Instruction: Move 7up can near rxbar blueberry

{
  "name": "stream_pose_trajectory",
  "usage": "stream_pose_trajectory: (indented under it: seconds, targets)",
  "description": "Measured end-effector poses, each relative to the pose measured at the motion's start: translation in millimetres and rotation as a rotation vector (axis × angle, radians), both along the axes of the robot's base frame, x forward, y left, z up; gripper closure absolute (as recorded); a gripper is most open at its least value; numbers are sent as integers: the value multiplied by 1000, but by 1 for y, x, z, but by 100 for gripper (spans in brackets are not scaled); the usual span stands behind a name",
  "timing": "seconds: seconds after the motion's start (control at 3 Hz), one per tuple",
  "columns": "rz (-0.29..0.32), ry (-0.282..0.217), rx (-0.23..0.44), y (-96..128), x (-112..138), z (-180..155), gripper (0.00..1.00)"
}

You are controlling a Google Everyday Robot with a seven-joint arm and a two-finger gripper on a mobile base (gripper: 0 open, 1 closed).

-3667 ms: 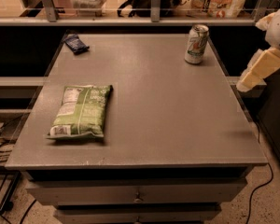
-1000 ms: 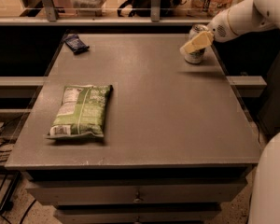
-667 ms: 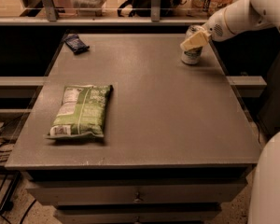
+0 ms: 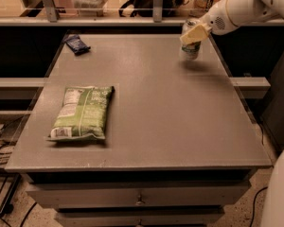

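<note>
The 7up can (image 4: 190,50), silver-white with green marks, is at the table's far right. My gripper (image 4: 194,33) comes in from the upper right on the white arm and is shut on the can's upper part. The can hangs just above the tabletop, with its shadow beneath it. The rxbar blueberry (image 4: 77,44), a small flat dark blue wrapper, lies at the far left corner of the table, well apart from the can.
A large green chip bag (image 4: 83,112) lies flat on the left front of the grey table (image 4: 170,126). A railing and a low shelf run behind the table. Drawers sit below the front edge. Cables lie on the floor at the left.
My gripper has closed on the can and raised it slightly off the table, shifting it a little to the left. The wrapper and chip bag have not moved.
</note>
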State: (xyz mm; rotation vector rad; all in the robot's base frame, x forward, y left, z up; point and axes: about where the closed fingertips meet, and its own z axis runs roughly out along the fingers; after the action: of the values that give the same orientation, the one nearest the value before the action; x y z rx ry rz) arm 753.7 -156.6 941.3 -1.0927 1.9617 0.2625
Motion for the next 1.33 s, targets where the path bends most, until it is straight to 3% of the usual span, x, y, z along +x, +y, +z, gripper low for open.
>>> stream_pose_trajectory:
  seconds: [0.33,0.67,1.0,1.33]
  targets:
    - [2,3,0,2,1,-2,100]
    - [2,3,0,2,1,-2,100]
    - [39,13,96,28,4,-5,100]
    - [130,-3,192,85,7,3,100]
